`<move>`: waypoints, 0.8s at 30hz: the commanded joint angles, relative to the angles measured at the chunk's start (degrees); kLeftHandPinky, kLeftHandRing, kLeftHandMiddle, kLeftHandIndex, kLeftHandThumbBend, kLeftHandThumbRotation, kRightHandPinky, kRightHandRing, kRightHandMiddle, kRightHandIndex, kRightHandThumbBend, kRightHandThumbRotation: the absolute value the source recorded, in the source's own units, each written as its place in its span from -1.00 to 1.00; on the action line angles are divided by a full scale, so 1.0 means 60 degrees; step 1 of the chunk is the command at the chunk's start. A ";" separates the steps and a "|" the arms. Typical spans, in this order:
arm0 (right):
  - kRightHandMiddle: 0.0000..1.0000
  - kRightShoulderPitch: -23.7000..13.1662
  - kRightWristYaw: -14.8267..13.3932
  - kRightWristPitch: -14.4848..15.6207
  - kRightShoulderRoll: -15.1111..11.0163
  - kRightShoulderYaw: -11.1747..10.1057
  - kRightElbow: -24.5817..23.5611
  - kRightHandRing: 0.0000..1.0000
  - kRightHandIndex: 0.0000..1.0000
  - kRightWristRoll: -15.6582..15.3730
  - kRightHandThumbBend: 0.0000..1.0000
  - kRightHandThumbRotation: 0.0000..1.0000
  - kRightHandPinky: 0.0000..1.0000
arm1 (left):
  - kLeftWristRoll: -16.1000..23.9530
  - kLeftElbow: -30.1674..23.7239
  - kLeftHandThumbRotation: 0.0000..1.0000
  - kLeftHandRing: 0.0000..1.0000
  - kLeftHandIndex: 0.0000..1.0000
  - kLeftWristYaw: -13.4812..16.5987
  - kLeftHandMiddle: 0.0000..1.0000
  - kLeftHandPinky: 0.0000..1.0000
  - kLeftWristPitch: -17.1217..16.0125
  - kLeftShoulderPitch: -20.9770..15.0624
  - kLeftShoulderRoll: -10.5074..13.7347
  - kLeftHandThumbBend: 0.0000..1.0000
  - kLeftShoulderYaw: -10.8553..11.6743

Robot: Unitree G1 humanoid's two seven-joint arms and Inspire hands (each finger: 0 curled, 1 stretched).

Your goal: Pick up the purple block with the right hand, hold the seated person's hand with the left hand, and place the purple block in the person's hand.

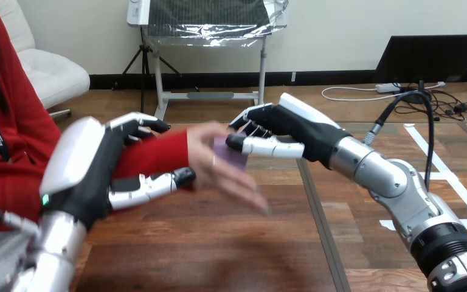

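Observation:
The person's hand point(219, 167) reaches in from the left in a red sleeve, above the table's middle, fingers spread toward the lower right. My left hand point(91, 173) is held open in front of the person's forearm, fingers over the sleeve and thumb under it. A purple block point(231, 152) lies against the person's palm. My right hand point(280, 131) comes in from the right and pinches that block between its thumb and its fingers, so both hands touch it. Much of the block is hidden by my thumb and the person's hand.
The wooden table point(219, 243) runs below both arms, with a dark seam point(316, 213) down its middle right. The person sits at the left edge of the view.

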 commanded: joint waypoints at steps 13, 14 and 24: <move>0.39 -0.0119 0.0397 -0.0060 -0.0093 -0.0716 0.0150 0.35 0.42 0.0807 1.00 1.00 0.20 | -0.0118 -0.0651 0.50 0.55 0.69 0.0160 0.65 0.29 -0.0188 0.1351 -0.0653 1.00 -0.0161; 0.40 -0.0085 0.0443 -0.0005 -0.0094 -0.0749 0.0115 0.35 0.43 0.0863 1.00 1.00 0.20 | -0.0234 -0.0703 0.50 0.55 0.69 0.0075 0.66 0.29 -0.0178 0.1439 -0.0675 1.00 -0.0158; 0.49 0.0166 0.0698 0.0166 -0.0130 -0.0966 -0.0074 0.42 0.54 0.1168 0.97 1.00 0.28 | -0.0454 -0.0917 0.47 0.64 0.76 -0.0058 0.74 0.36 -0.0308 0.1958 -0.0842 1.00 -0.0139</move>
